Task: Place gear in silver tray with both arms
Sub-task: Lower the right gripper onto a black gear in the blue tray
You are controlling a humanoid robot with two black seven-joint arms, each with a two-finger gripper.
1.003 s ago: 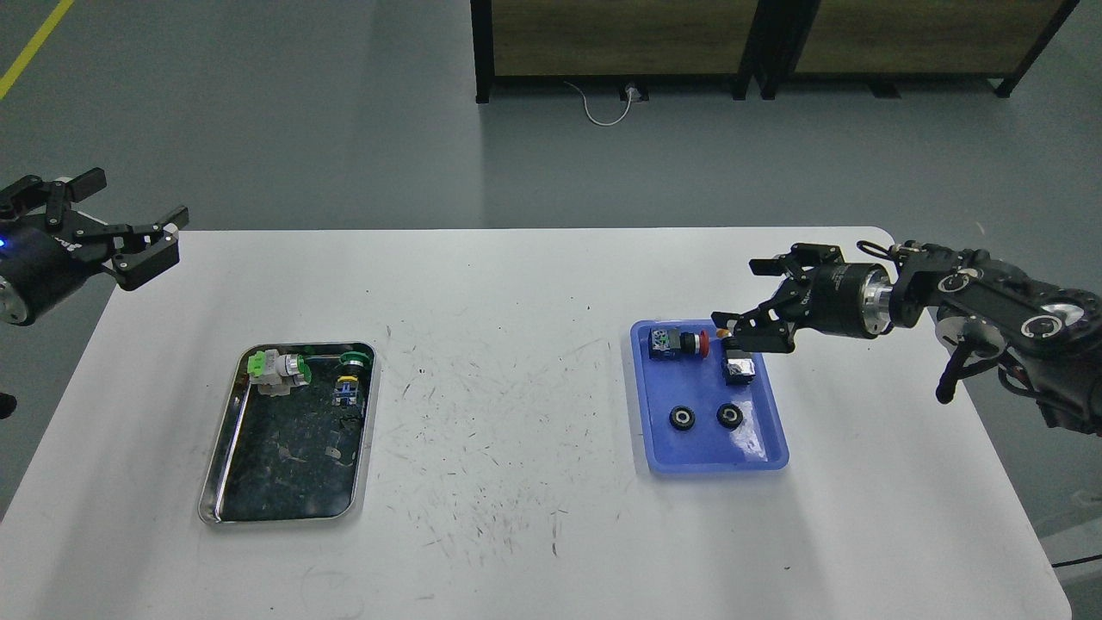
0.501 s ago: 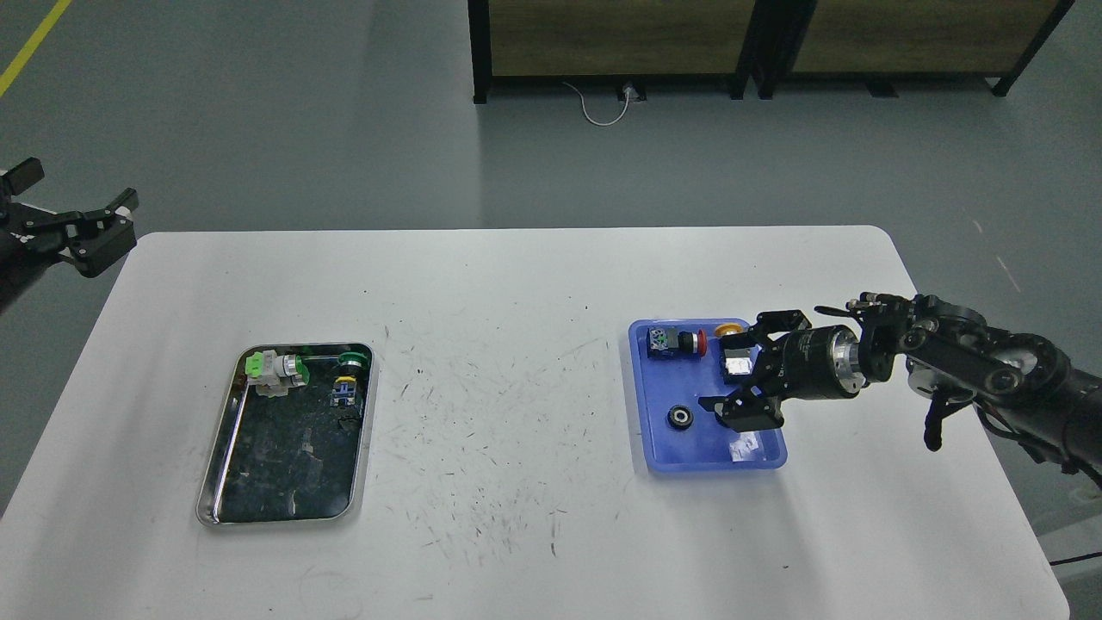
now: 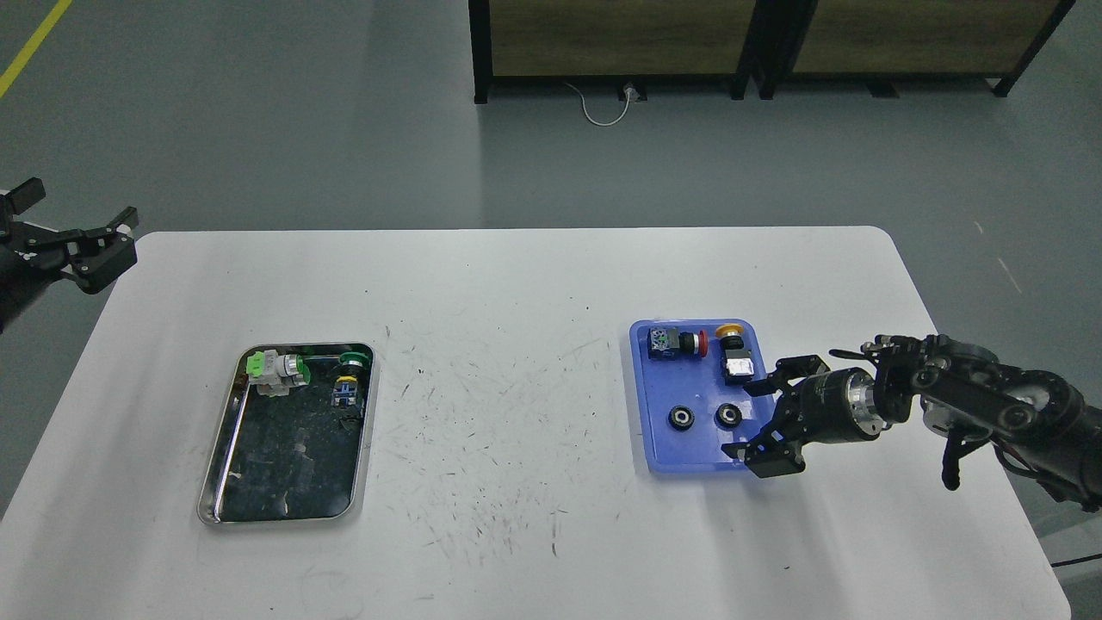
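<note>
- The right gripper (image 3: 769,422) is down at the right edge of the blue tray (image 3: 689,456), jaws spread and empty.
- Two black gears (image 3: 682,418) lie in the blue tray, left of that gripper.
- The silver tray (image 3: 219,478) sits well apart on the table's (image 3: 516,284) left.
- The left gripper (image 3: 65,224) hangs at the far left, jaws spread.

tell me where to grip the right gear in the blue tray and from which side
Grip the right gear across its outer rim, coming straight down from above. It looks to lie flat on the blue tray floor, hole up, so only the round edge offers opposing faces. The open right gripper sits just right of it; the left gear lies apart, leaving finger room.
</note>
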